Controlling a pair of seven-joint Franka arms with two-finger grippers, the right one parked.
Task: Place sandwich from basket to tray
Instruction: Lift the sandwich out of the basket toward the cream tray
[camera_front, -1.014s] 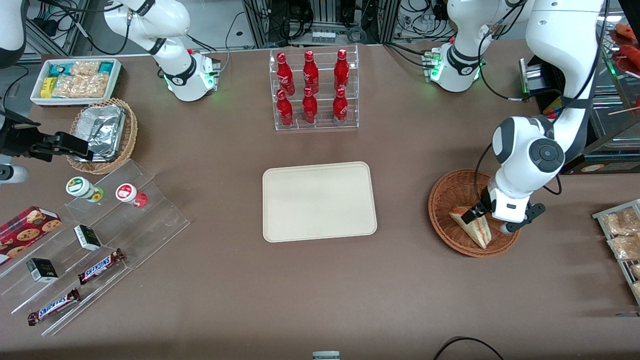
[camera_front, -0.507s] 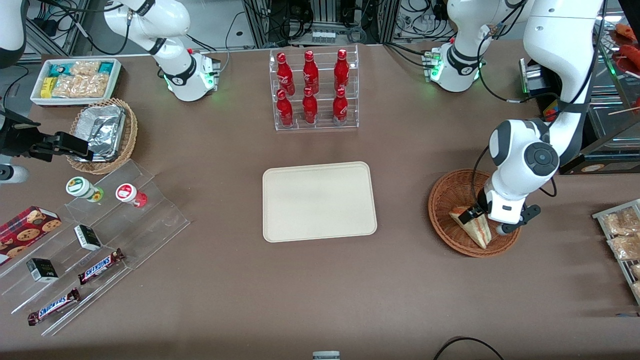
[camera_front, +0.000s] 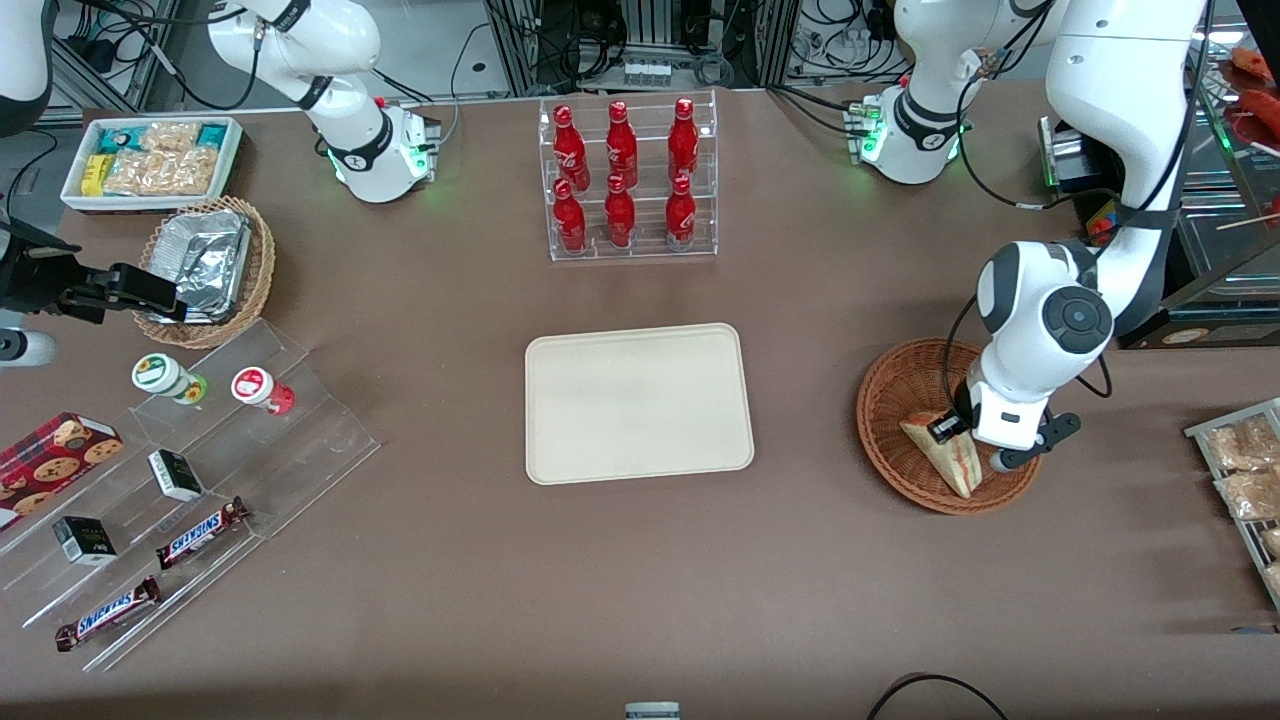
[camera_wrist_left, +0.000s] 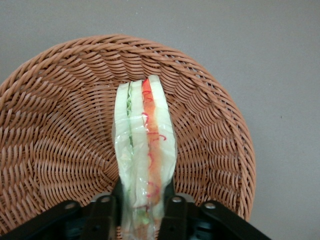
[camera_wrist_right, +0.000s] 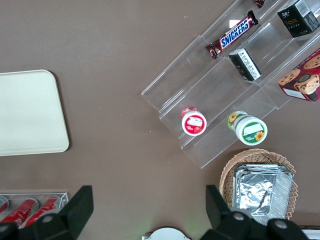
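The sandwich (camera_front: 945, 455), a wrapped pale wedge with orange-red and green filling, stands on edge in the reddish-brown wicker basket (camera_front: 890, 400) toward the working arm's end of the table. My left gripper (camera_front: 950, 428) is down in the basket, its two black fingers pressed against both sides of the sandwich. The wrist view shows the sandwich (camera_wrist_left: 145, 150) clamped between the fingers (camera_wrist_left: 102, 215), with the basket (camera_wrist_left: 55, 130) under it. The cream-beige tray (camera_front: 638, 402) lies flat mid-table, bare, well apart from the basket.
A clear rack of red bottles (camera_front: 625, 180) stands farther from the front camera than the tray. Toward the parked arm's end are a tan foil-filled basket (camera_front: 205, 265), a white snack bin (camera_front: 150, 160) and a clear stepped shelf (camera_front: 190, 480). A snack rack (camera_front: 1240, 470) lies beside the basket.
The arm has moved slightly down and the fingers have closed onto the sandwich, which still stands in the basket.
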